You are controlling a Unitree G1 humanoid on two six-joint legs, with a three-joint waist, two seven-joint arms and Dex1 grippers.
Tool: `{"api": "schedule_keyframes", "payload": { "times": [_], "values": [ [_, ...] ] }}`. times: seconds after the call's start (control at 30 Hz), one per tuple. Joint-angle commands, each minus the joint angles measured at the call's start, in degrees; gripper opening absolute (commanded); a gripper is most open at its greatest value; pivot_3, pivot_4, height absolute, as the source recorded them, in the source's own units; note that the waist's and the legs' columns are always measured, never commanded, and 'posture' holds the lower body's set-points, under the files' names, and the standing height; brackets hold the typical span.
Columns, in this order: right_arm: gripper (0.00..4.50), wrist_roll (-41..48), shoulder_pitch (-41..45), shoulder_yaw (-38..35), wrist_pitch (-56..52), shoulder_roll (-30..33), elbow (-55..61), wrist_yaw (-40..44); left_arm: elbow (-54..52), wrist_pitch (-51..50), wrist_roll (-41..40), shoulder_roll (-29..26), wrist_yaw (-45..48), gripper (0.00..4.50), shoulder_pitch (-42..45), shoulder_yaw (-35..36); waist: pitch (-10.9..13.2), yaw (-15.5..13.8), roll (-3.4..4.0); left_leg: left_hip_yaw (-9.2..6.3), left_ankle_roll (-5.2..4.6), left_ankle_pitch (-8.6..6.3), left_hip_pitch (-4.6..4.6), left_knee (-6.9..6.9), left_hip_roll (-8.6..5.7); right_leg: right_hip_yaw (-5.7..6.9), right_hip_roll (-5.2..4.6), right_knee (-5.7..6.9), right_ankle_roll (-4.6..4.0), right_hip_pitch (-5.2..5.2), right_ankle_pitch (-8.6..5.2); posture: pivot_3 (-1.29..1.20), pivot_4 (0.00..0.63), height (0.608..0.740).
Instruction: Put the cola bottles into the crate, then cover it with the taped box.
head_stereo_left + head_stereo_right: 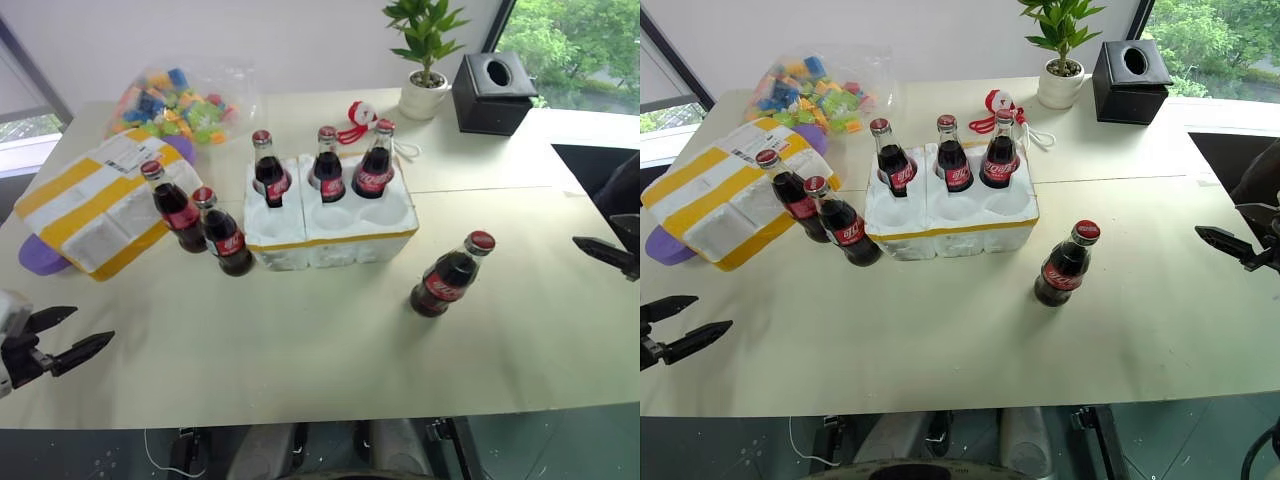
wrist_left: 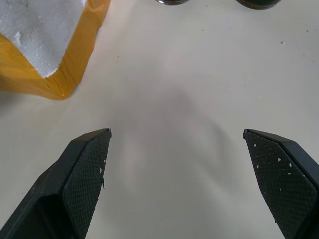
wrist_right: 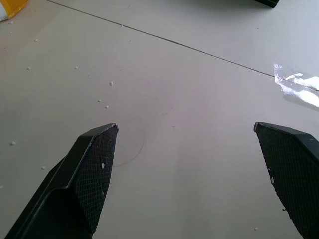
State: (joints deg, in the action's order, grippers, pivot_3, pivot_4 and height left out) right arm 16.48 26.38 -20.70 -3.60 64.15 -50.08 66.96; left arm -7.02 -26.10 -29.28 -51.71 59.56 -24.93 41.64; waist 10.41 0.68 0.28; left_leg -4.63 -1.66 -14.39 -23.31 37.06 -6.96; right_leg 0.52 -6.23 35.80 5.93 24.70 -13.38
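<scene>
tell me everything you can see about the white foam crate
The crate is a white foam block with six round wells in two rows and a yellow tape strip along its near lower edge. It sits flat mid-table. Three cola bottles stand upright in the far row; the near three wells are empty. Another bottle stands just off its left end; whether they touch is unclear.

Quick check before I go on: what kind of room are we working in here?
Probably an office or lab: a large pale table near windows with greenery outside, a potted plant and a black tissue box at the far edge.
</scene>
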Motion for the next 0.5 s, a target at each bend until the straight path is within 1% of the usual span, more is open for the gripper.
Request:
{"api": "schedule_keyframes", "payload": {
  "times": [0.03, 0.3, 0.5],
  "values": [
    [4.50, 0.23, 0.98, -0.92, 1.43, 0.74, -0.61, 0.04, -1.44, -0.19, -0.38, 0.06, 0.16, 4.45, -0.02, 1.25, 0.00, 0.00, 0.00, 0.00, 0.00, 0.00, 0.00, 0.00, 0.00, 0.00, 0.00, 0.00, 0.00, 0.00, 0.00, 0.00, 0.150, 0.732],
    [4.50, 0.34, 0.84, -1.06, 2.51, 0.86, -1.82, 0.02, -0.98, -1.38, -0.43, 0.46, -1.23, 4.45, 1.78, 0.85, 0.00, 0.00, 0.00, 0.00, 0.00, 0.00, 0.00, 0.00, 0.00, 0.00, 0.00, 0.01, 0.00, 0.00, 0.01, 0.00, 0.150, 0.732],
    [4.50, 0.99, 0.84, -1.30, 1.12, 0.85, -1.98, 0.69, -0.49, -3.04, -1.15, 0.22, -0.72, 4.45, 2.82, 1.11, 0.00, 0.01, 0.00, 0.01, 0.00, 0.00, 0.00, 0.01, 0.00, 0.00, 0.01, 0.01, 0.01, 0.00, 0.01, 0.00, 0.150, 0.732]
  ]
}}
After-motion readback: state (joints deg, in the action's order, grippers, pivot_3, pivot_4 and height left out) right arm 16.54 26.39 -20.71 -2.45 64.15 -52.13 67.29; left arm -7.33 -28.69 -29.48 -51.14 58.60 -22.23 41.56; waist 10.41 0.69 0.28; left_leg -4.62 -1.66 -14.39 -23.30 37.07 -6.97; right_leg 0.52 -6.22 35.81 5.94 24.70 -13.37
